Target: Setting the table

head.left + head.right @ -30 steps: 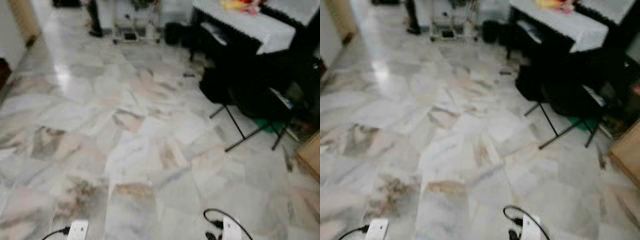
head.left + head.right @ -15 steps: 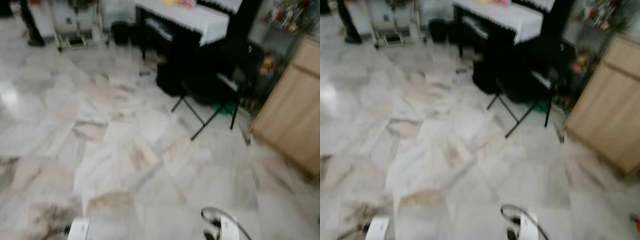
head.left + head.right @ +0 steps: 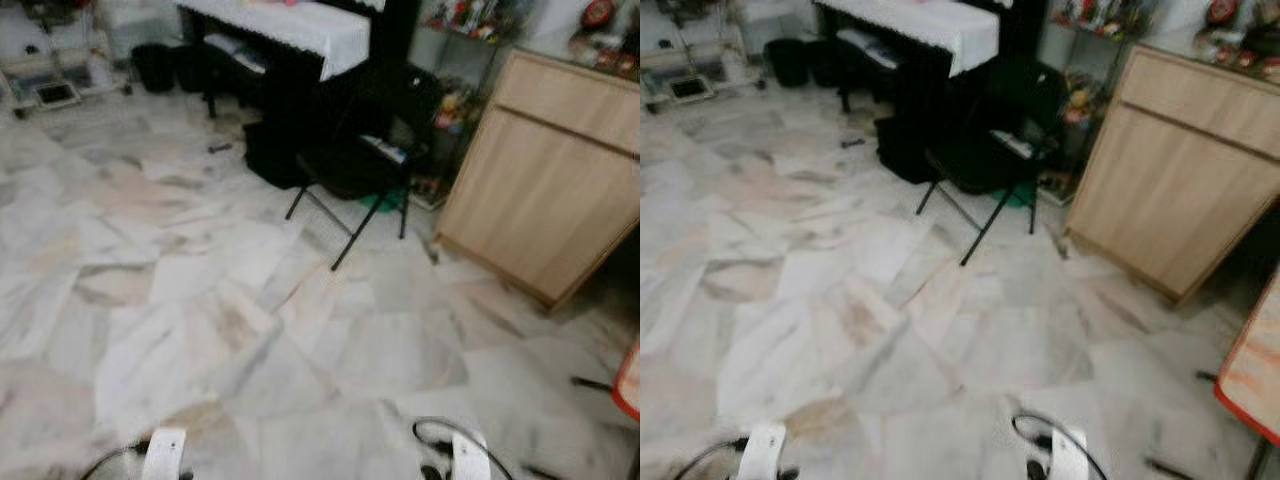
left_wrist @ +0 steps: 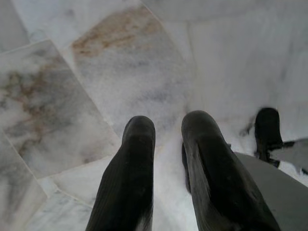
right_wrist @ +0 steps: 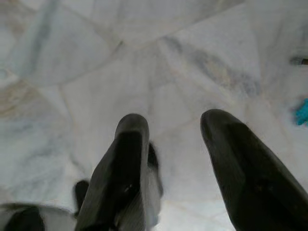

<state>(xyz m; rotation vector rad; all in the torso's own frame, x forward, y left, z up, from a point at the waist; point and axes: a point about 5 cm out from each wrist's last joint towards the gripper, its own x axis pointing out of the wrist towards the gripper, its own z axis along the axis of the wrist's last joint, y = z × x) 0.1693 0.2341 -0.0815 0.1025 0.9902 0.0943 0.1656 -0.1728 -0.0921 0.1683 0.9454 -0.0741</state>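
A pale marble floor [image 3: 250,330] with grey and brown veining spreads across the room. At the far side stands a black piano [image 3: 300,60] draped with a white lace-edged cloth [image 3: 290,22]. In front of it sits a black folding chair [image 3: 365,150] on thin crossed legs. To the right is a light wooden cabinet [image 3: 545,180], with a shelf of small colourful items [image 3: 460,20] behind it. Dark bins [image 3: 155,65] stand left of the piano.
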